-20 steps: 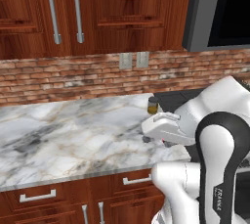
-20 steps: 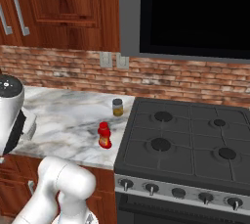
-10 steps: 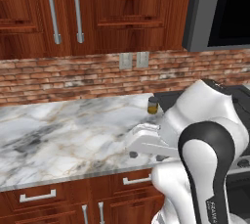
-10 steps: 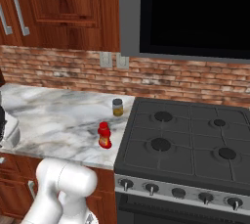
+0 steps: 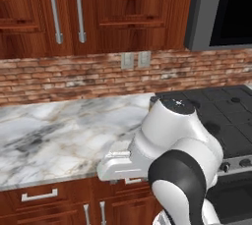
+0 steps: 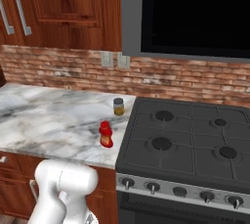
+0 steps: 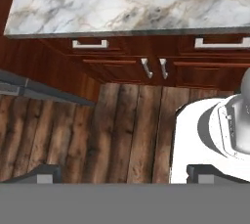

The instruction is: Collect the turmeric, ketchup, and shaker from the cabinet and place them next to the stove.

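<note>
Noted on white-veined marble counter (image 6: 53, 120), left of black gas stove (image 6: 190, 145): small red ketchup bottle (image 6: 105, 134) upright near front edge; small glass turmeric jar (image 6: 118, 106) of yellow-brown powder behind it, just beside stove edge. Seen apart, empty: dark-tipped gripper (image 7: 124, 173), aimed at wooden floor (image 7: 97, 135) before base drawers (image 7: 146, 52).

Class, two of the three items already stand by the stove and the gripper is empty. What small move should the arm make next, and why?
Probably swing on toward the cabinet for the shaker. The turmeric and ketchup already stand on the counter left of the stove, with no shaker beside them. The gripper is open and empty, pointing down at the wooden floor before the lower drawers.
</note>
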Robot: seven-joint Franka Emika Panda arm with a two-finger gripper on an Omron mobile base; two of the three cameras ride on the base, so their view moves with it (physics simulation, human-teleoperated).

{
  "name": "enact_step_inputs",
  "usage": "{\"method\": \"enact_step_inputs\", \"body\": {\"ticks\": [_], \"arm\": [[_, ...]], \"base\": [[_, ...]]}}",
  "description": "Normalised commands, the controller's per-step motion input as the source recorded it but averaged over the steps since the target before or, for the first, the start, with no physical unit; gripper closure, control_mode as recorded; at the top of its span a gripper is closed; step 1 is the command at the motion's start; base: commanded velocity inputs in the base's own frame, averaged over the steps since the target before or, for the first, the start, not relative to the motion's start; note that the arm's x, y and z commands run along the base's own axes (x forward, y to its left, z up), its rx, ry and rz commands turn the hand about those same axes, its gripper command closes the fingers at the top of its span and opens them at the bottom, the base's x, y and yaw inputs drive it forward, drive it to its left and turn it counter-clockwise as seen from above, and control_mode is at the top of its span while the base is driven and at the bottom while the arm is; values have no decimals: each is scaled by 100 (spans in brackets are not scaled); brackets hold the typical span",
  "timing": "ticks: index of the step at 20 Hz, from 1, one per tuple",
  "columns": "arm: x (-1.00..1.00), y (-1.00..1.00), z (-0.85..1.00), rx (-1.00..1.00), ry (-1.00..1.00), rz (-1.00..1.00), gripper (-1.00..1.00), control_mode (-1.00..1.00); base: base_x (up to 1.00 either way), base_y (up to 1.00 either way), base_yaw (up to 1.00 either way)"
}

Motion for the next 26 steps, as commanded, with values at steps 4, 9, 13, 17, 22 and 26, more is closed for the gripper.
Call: {"method": "enact_step_inputs", "body": {"ticks": [4,9,13,17,22,26], "arm": [[0,0,0,0,0,0,-100,100],[0,0,0,0,0,0,-100,100],[0,0,0,0,0,0,-100,100],[0,0,0,0,0,0,-100,100],[0,0,0,0,0,0,-100,100],[0,0,0,0,0,0,-100,100]], "base": [[-77,64,0],[-75,88,0],[-76,99,-2],[-65,100,-5],[-8,100,-12],[0,99,-9]]}}
